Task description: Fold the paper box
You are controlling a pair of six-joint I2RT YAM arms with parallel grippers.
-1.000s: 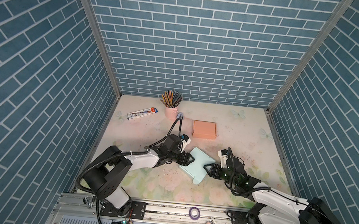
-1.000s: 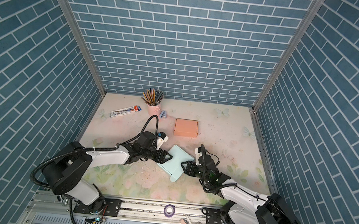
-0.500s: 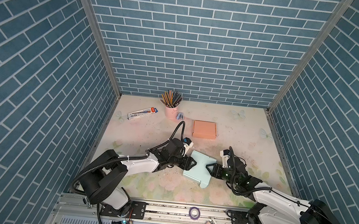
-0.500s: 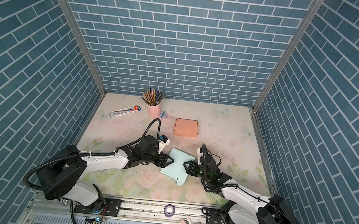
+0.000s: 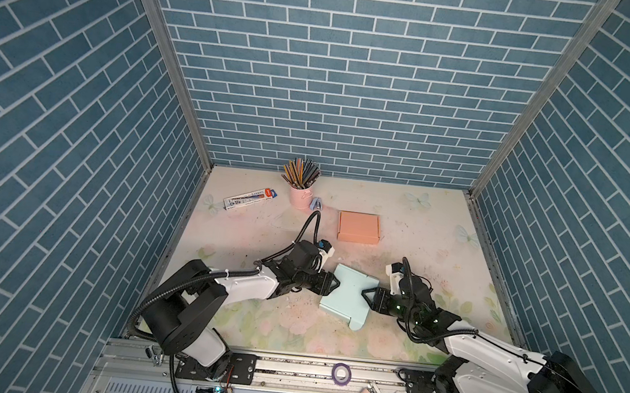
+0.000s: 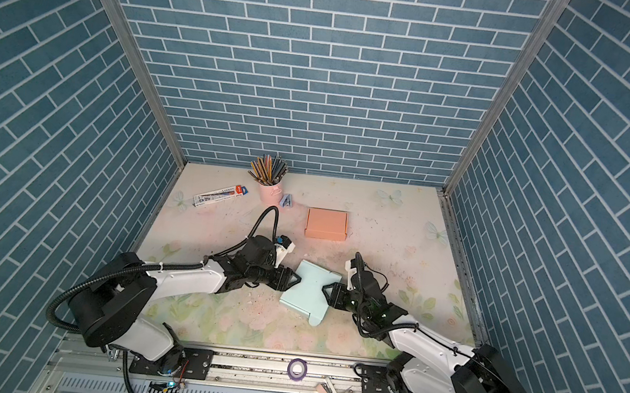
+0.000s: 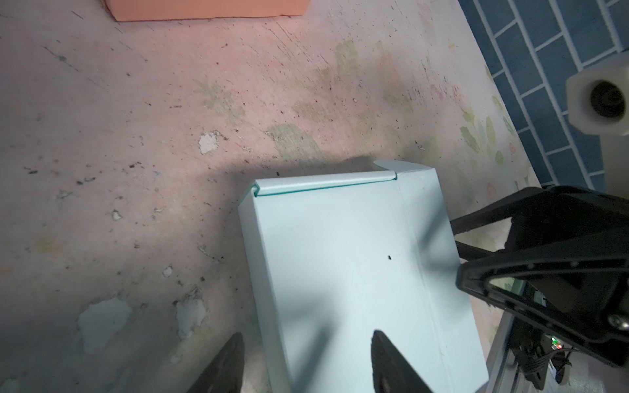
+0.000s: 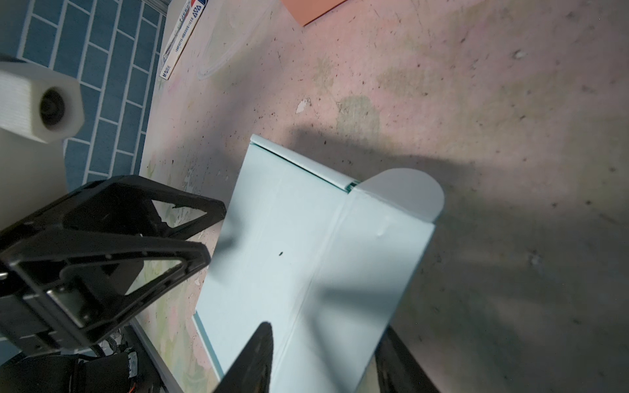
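Note:
The light blue paper box (image 5: 348, 296) (image 6: 309, 290) lies flat mid-table, with a rounded tab (image 8: 408, 190) sticking out at one corner. My left gripper (image 5: 334, 285) (image 7: 306, 357) meets it from the left and is open. One of its fingers (image 7: 228, 364) is beside the box's side wall, the other over the top panel. My right gripper (image 5: 365, 294) (image 8: 326, 357) faces it from the right, also open. One finger (image 8: 255, 357) is over the top panel, the other along the box's outer edge. In both top views the two grippers pinch inward at the box's middle.
An orange folded box (image 5: 359, 227) lies behind on the table (image 5: 442, 226). A pink cup of pencils (image 5: 300, 192), a small blue clip (image 5: 316, 204) and a long white carton (image 5: 250, 198) sit at the back left. A purple tape roll (image 5: 340, 373) rests on the front rail.
The box has turned slightly and now sits squarer between the grippers. Both sets of jaws have narrowed a little. The left arm has barely moved.

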